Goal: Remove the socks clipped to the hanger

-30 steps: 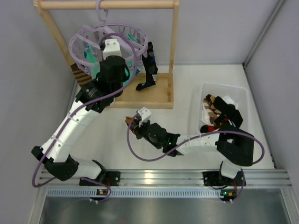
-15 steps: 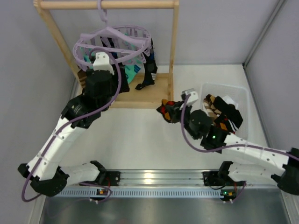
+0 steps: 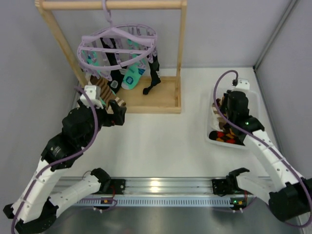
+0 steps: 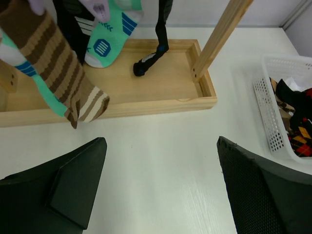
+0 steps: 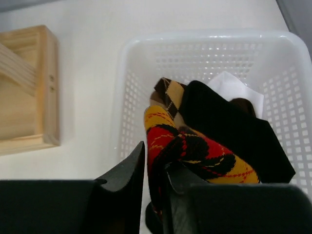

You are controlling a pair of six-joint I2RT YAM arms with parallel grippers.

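The lilac hanger [image 3: 119, 41] hangs from the rack's top bar with socks clipped under it: a brown striped one [image 4: 53, 63], a teal one [image 4: 105, 44] and a black one [image 4: 160, 41]. My left gripper [image 3: 109, 108] is open and empty, high over the table in front of them; in its wrist view the left gripper [image 4: 161, 161] shows only bare table between its fingers. My right gripper [image 5: 156, 158] is held above the white basket [image 5: 204, 36], with its jaws a narrow gap apart. A black, red and yellow argyle sock [image 5: 195, 146] fills that gap and rests on the socks below.
The wooden rack frame [image 3: 183, 48] and its tray base [image 4: 146, 97] stand at the back left. The basket [image 3: 209, 127] sits at the right near the wall, with several socks in it.
My left gripper let go at the hanger, opened wide and drew back toward me. My right arm carried the argyle sock from mid-table to above the basket, and its jaws have parted slightly.
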